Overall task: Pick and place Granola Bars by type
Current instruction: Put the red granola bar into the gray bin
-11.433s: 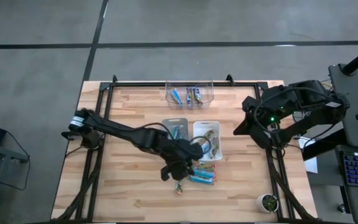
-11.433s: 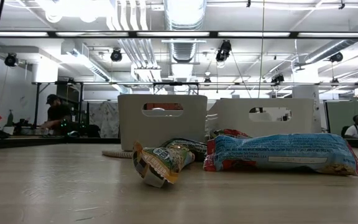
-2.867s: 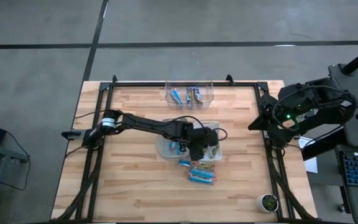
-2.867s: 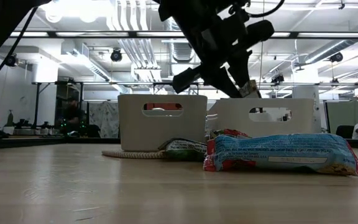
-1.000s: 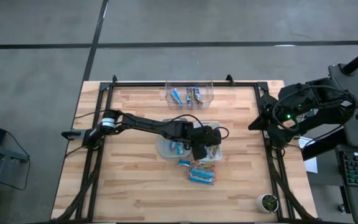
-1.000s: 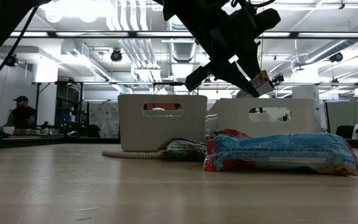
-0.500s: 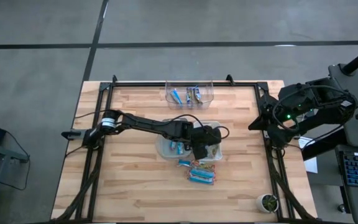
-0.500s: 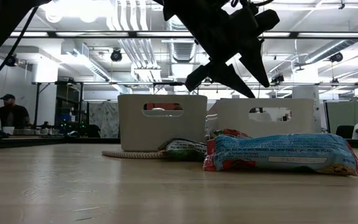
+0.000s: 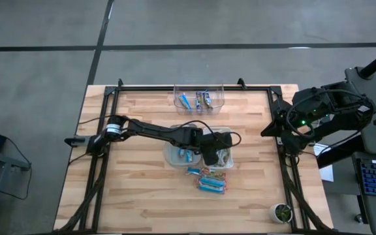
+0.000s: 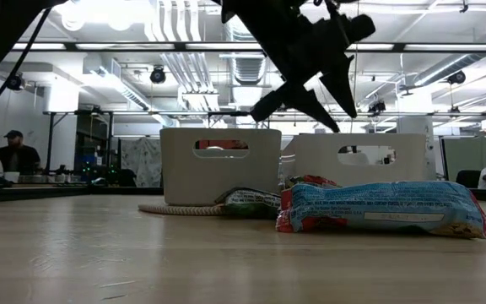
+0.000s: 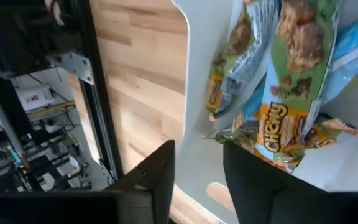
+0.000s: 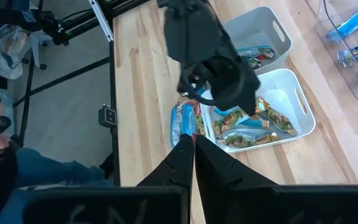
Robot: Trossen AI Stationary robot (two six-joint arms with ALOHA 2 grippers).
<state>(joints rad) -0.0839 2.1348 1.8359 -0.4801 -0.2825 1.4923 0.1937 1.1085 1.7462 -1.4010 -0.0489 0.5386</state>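
— Seen from above, where is the left gripper (image 9: 211, 154)?
— Over the white bin (image 9: 228, 132), fingers spread, nothing in them. Green bars lie in that bin; blue bars (image 9: 211, 185) sit on the table just beside it.

— And at table height?
— It hangs above the bin (image 10: 361, 156), so I judge a drop done. Next: reach for a loose bar (image 10: 382, 209).

— The wrist views?
— Green bars (image 11: 278, 93) below. The right gripper (image 12: 193, 142) is pressed together, well apart.

Granola Bars (image 11: 278, 93) | green-gold, blue | piled in white bin (image 11: 194, 74)
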